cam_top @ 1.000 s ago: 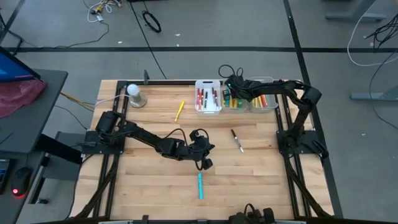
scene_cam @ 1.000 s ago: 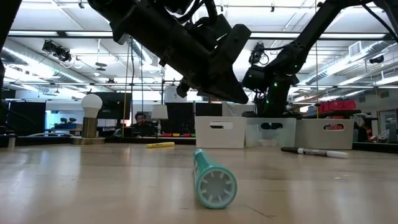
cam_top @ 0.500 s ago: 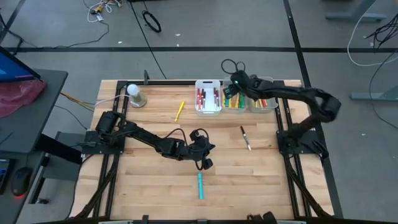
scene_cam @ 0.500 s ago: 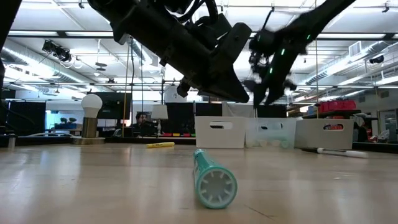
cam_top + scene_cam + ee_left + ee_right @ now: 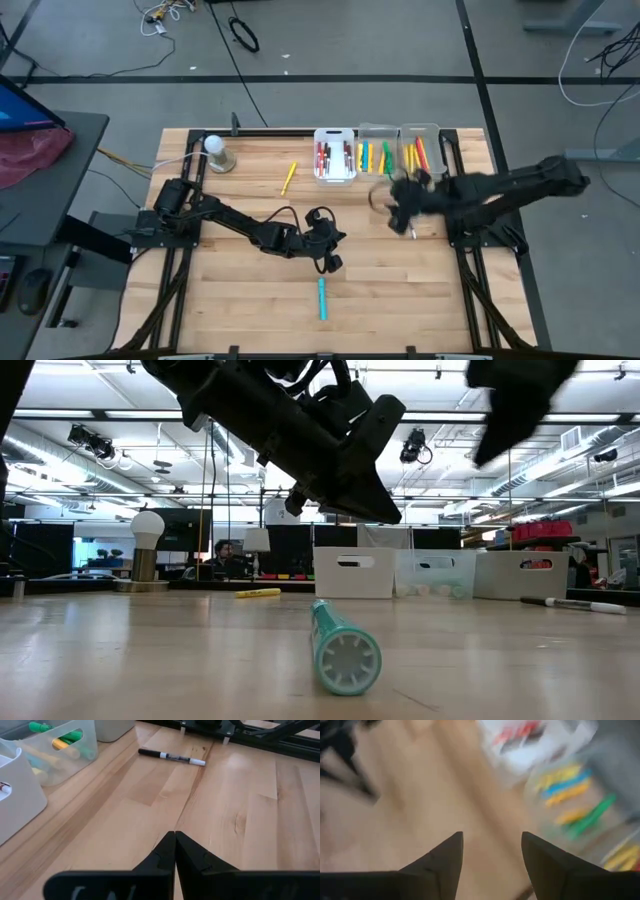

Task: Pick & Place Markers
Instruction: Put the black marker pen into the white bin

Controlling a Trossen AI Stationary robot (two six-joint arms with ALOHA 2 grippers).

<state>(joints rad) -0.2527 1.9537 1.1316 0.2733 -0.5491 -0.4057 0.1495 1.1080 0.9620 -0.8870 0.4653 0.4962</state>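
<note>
A cyan marker lies on the table near the front. A yellow marker lies at the back, left of the bins. A black marker with a white band lies at the right. More markers lie in the white bin and the two clear bins. My left gripper hangs shut above mid-table, past the cyan marker. My right gripper, blurred, is open and empty, in front of the bins and over the black marker.
A small lamp with a round white bulb stands at the back left corner, with a cable running off it. Dark frame rails run along both table sides. Bare wood lies between the cyan marker and the bins.
My right gripper has swung away from the clear bins toward the table's near edge, risen and rolled; it is blurred with speed. The black marker has shifted toward the table's right edge. My left arm has kept still.
</note>
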